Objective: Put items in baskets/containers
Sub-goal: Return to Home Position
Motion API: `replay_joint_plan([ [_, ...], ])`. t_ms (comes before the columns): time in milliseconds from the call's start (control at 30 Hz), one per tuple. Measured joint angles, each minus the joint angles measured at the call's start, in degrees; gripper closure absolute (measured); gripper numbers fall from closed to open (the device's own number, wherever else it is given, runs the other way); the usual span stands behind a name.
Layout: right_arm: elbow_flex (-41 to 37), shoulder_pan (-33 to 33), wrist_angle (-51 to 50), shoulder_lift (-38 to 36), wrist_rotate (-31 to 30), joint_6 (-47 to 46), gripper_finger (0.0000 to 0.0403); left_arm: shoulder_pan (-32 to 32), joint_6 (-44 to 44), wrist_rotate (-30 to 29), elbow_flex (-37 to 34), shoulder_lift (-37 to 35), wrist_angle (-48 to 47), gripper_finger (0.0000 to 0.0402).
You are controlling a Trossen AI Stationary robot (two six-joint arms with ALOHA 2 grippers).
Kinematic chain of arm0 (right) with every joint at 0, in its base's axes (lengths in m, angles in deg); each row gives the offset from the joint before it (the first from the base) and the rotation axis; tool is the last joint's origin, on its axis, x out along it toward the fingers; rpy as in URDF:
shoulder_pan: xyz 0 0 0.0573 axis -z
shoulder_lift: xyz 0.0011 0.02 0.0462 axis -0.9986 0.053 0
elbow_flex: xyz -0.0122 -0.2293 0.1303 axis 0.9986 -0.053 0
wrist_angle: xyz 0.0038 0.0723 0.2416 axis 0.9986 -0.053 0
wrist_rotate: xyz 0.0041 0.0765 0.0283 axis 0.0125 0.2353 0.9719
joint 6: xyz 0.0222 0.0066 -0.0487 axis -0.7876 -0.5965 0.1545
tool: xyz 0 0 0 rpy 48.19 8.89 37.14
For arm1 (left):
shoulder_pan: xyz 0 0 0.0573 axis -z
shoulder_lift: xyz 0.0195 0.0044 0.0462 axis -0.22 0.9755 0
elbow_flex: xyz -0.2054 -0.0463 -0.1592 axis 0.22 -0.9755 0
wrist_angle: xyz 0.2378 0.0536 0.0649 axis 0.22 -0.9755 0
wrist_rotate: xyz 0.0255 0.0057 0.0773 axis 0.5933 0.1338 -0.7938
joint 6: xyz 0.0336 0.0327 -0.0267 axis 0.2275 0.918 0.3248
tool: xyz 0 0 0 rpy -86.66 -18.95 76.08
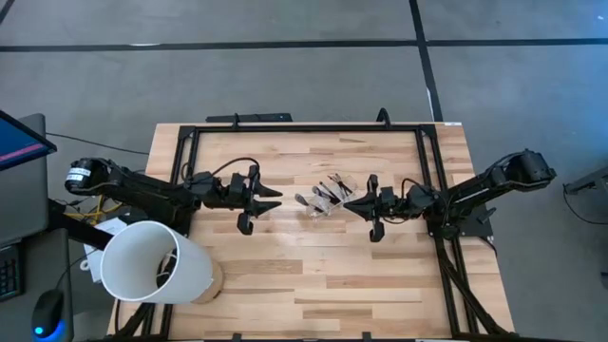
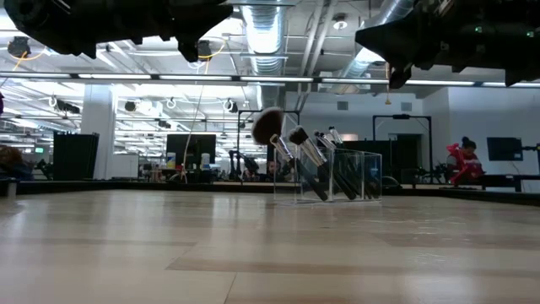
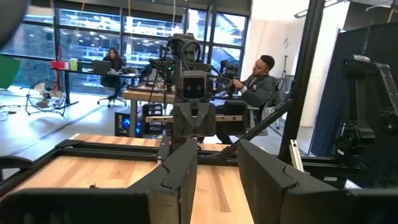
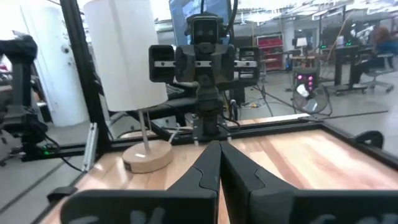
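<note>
On smooth pale planks near the middle of the table (image 1: 285, 285): clear hard-walled box (image 2: 371, 173), crammed with leaning brushes (image 2: 268, 127), dark handles, fluffy black tips above the rim. Flanking it, raised and level, both matte black: left gripper (image 1: 275, 199) toward the left edge, fingers spread, empty; right gripper (image 1: 350, 203) just beside the box, fingers pressed together, empty.

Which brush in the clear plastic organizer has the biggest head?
The black brush with the round fluffy head, leaning farthest out; the other brushes have slimmer tips.
</note>
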Motion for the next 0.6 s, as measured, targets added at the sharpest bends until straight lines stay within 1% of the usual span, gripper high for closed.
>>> replay_joint_plan([
  [100, 0.0, 0.0, 0.0, 0.0, -0.6, 1.8, 0.0402, 0.0, 0.0, 0.0, 0.0, 0.0, 0.0, 0.0289],
  [433, 0.0, 0.1, 0.1, -0.2, -1.5, 1.1, 0.0402, 0.0, 0.4, -0.2, 0.0, -0.1, 0.0, 0.0289],
  [600, 0.0, 1.2, 0.0, -2.5, -1.7, 1.1, 0.0402, 0.0, 0.0, -0.2, 0.0, -2.8, 0.0, 0.0289],
])
